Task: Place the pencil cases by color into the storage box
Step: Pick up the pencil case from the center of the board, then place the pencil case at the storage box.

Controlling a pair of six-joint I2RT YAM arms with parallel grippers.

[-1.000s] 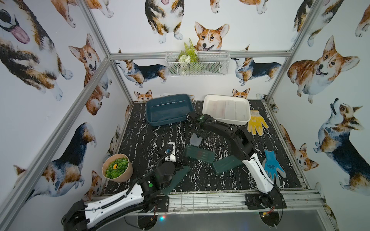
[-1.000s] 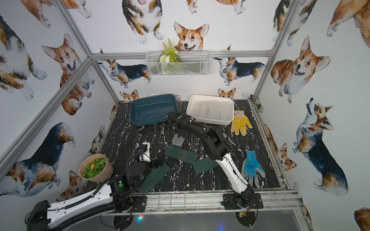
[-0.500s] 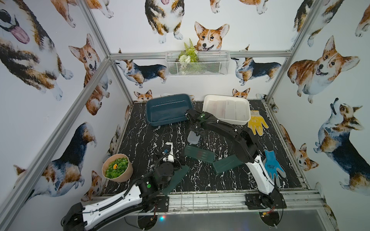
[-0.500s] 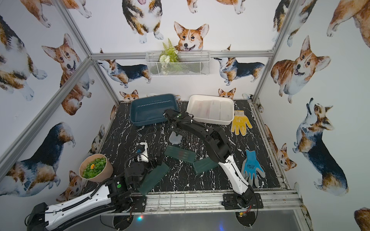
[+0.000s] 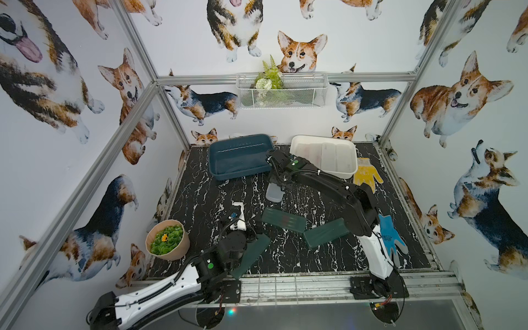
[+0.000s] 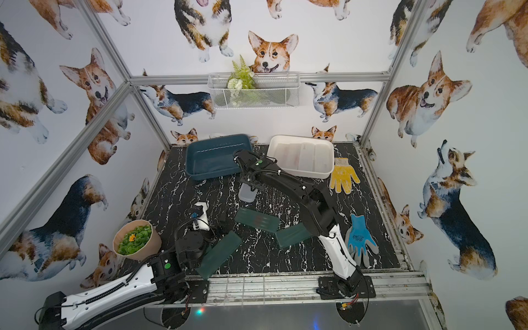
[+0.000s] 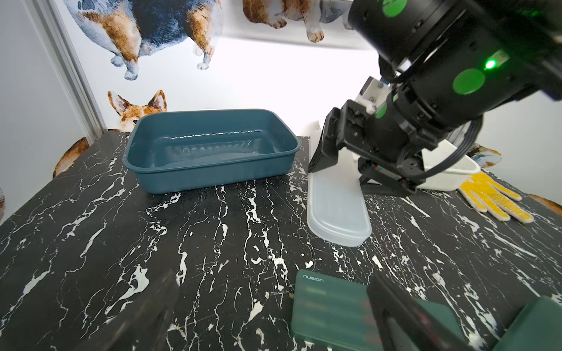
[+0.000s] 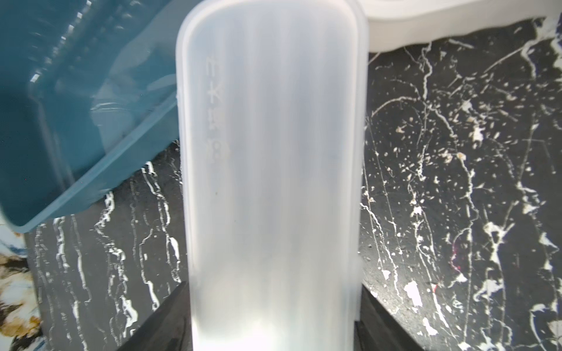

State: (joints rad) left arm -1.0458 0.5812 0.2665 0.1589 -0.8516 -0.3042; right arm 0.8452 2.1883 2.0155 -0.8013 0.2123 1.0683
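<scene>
My right gripper [image 5: 278, 178] [image 8: 273, 328] is shut on one end of a frosted white pencil case [image 5: 274, 192] [image 8: 273, 152]. The case hangs tilted just above the table, between the dark blue storage box [image 5: 237, 163] and the white storage box [image 5: 340, 173]. The blue box looks empty. White cases [image 5: 323, 154] lie in the white box. Three dark green cases lie on the table: a middle one [image 5: 283, 220], a right one [image 5: 325, 233] and a front one [image 5: 251, 255]. My left gripper [image 5: 253, 230] [image 7: 278, 322] is open low beside the middle green case [image 7: 328, 307], holding nothing.
A yellow glove [image 5: 367, 174] lies right of the white box. A blue glove [image 5: 391, 237] lies by the right arm's base. A bowl of greenery [image 5: 167, 240] stands at the front left. A wire basket [image 5: 281, 91] hangs on the back wall.
The right arm has carried the white case a little toward the back left, nearer the blue box. The left arm has shifted slightly left, still open.
</scene>
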